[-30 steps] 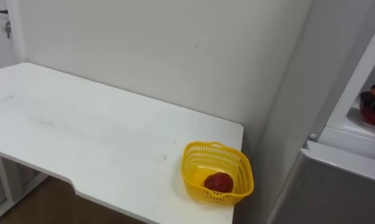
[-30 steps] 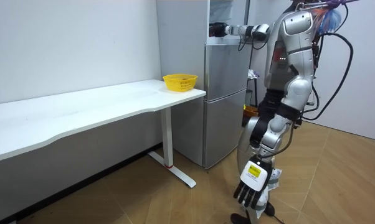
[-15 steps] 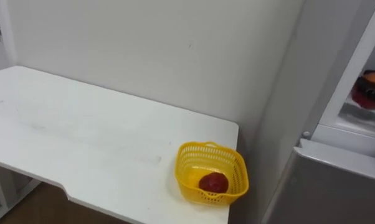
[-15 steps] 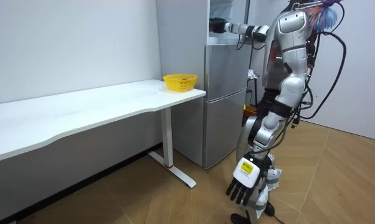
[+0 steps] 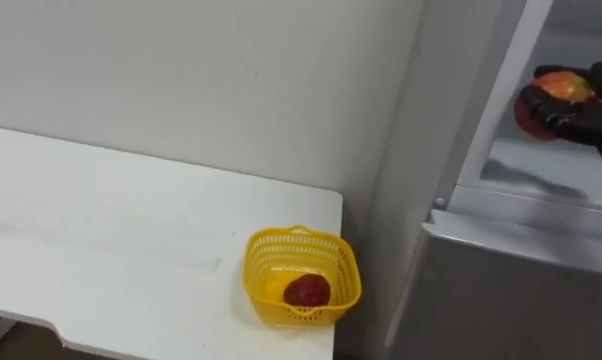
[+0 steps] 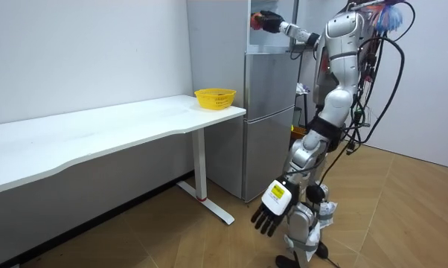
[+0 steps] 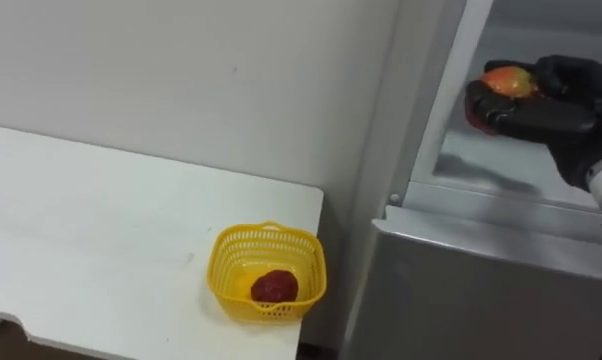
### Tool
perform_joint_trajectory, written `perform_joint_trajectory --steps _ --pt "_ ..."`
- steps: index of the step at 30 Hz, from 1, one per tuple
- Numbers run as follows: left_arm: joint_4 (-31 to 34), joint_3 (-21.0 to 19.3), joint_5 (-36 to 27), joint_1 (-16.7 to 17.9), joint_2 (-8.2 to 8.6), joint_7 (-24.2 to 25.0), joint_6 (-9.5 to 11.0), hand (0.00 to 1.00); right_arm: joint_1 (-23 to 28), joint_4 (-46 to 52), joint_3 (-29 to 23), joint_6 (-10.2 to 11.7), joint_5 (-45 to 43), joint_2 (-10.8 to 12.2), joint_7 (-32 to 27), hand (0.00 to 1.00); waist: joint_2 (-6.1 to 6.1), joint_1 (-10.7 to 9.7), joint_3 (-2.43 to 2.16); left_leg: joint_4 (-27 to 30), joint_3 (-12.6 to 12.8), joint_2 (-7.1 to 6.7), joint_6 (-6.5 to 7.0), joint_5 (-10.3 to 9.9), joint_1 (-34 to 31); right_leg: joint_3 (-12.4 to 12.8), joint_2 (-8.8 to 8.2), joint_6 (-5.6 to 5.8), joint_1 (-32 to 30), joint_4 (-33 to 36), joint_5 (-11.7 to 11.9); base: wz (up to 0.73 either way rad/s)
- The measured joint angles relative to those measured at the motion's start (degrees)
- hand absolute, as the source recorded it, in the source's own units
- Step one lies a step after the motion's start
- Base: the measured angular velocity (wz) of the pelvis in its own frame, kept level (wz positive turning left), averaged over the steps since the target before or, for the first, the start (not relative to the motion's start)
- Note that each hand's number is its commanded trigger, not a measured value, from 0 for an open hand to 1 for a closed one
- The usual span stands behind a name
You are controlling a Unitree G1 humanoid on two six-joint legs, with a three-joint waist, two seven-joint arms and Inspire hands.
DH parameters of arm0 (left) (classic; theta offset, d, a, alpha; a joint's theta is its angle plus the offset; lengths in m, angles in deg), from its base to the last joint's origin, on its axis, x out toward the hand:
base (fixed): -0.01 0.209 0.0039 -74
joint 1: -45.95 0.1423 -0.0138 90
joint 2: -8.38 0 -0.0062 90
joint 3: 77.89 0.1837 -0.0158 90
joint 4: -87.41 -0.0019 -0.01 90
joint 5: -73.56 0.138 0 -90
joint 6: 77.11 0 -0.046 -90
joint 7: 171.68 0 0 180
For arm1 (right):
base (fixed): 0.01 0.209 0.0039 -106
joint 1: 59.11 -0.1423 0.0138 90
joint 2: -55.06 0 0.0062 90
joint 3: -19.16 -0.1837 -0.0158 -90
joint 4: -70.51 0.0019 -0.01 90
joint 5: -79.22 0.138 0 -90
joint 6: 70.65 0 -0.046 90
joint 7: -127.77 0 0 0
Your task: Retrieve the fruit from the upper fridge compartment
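White surface (image 5: 101,250) beside the fridge (image 5: 501,290). The left hand (image 6: 272,216) hangs low, fingers loose. A yellow basket (image 5: 271,240) with a red fruit (image 5: 306,291) sits below and left of the right hand (image 7: 541,105). That hand is curled round a red-and-yellow fruit (image 7: 508,80) above the upper shelf (image 7: 501,165). Judged best: grip firm, draw straight out, clear of the frame.
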Motion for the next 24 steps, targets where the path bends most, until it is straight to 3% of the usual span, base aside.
perform_joint_trajectory --steps 7,12,14,18,24 --pt "-0.1 1.6 -1.0 0.1 -0.02 -2.2 1.3 0.00 6.0 14.3 -3.0 2.0 -4.5 1.1 -2.4 1.00 0.43 -2.3 0.03 -0.1 0.7 0.21 0.00 0.0 0.9 0.3 -0.04 0.01 0.6 0.0 0.0 -0.02" --pt "-0.1 2.9 -1.0 -0.6 -0.01 -2.1 2.1 0.00 7.7 23.0 -3.5 2.8 -8.3 4.6 -2.0 1.00 0.65 -2.5 0.29 0.0 2.1 0.71 0.03 0.0 0.8 1.7 0.01 0.00 -0.4 0.1 0.0 -0.15" --pt "-0.1 3.0 -0.9 -0.8 0.00 -2.1 2.2 0.00 8.5 26.3 -3.5 3.2 -11.1 5.5 -1.6 1.00 0.78 -1.7 0.27 0.0 2.9 0.90 0.03 0.0 1.0 2.5 0.31 0.00 -0.4 0.1 0.2 -0.19" --pt "0.0 3.5 -0.4 -2.5 0.35 -2.0 2.6 0.00 8.6 32.1 -2.0 5.0 -22.6 10.3 -0.5 1.00 1.14 -0.1 0.30 0.2 3.2 1.13 -0.01 -0.1 0.2 3.3 0.65 -0.23 -1.9 0.2 0.7 -0.10" --pt "-0.1 5.8 -0.5 -4.2 0.39 -2.1 3.0 0.00 8.7 33.7 4.9 6.3 -35.6 13.2 3.7 1.00 1.68 1.7 0.47 -0.1 3.3 1.15 0.01 -0.1 0.0 3.5 0.52 -0.25 -2.2 1.0 0.7 -0.01"
